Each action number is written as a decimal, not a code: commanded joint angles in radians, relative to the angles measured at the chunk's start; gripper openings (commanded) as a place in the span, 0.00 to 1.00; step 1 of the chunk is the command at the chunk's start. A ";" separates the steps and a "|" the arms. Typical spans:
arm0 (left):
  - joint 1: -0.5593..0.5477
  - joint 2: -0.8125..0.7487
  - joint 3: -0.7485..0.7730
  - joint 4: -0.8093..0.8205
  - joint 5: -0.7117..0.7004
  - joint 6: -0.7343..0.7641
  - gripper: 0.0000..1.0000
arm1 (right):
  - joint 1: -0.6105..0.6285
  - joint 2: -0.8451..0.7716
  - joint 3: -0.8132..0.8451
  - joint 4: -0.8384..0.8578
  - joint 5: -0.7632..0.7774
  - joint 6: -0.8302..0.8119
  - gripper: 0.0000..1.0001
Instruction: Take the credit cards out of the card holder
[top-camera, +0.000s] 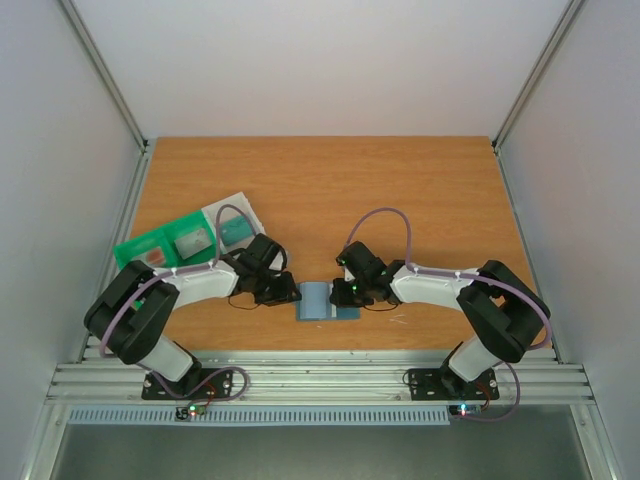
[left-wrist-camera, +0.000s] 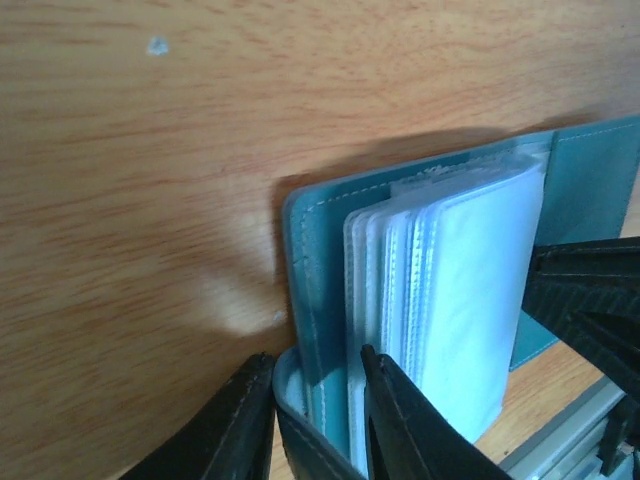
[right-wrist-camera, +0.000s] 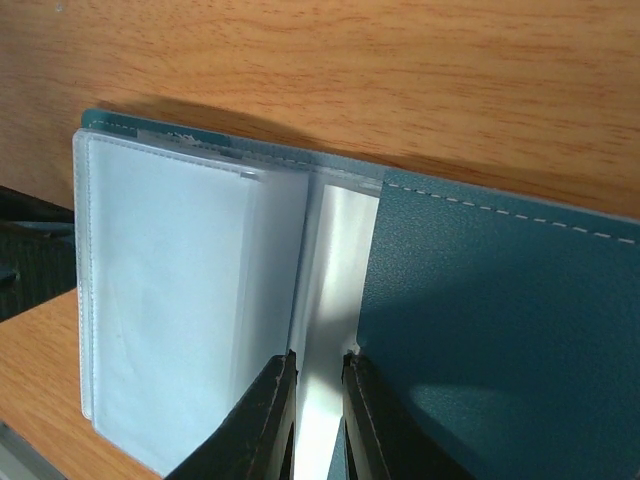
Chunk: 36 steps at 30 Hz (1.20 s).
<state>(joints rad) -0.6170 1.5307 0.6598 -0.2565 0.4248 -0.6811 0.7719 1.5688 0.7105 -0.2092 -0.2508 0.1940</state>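
Observation:
The slate-blue card holder lies open near the table's front edge, between my two grippers. In the left wrist view its clear sleeves fan up from the cover. My left gripper is closing on the cover's near edge together with a few sleeves. My right gripper is over the pale strip at the holder's spine, with the other cover flap lying to its right. A teal credit card rests on the whitish tray. The sleeves that face the cameras look pale; no card shows in them.
A green tray holding a pale card sits at the left, overlapped by the whitish tray. The right arm's black fingers reach into the left wrist view. An aluminium rail runs along the front edge.

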 joint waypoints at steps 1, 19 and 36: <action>0.000 0.050 -0.011 0.039 -0.029 -0.006 0.23 | -0.008 -0.012 -0.016 -0.032 0.031 0.011 0.15; -0.010 -0.119 -0.008 0.055 0.118 -0.096 0.00 | 0.023 -0.088 0.074 -0.128 -0.064 0.079 0.52; -0.030 -0.146 0.020 0.010 0.114 -0.090 0.00 | 0.053 -0.006 0.120 -0.099 -0.101 0.073 0.69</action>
<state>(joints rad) -0.6373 1.4117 0.6544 -0.2462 0.5209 -0.7639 0.8143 1.5475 0.8013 -0.3218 -0.3389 0.2733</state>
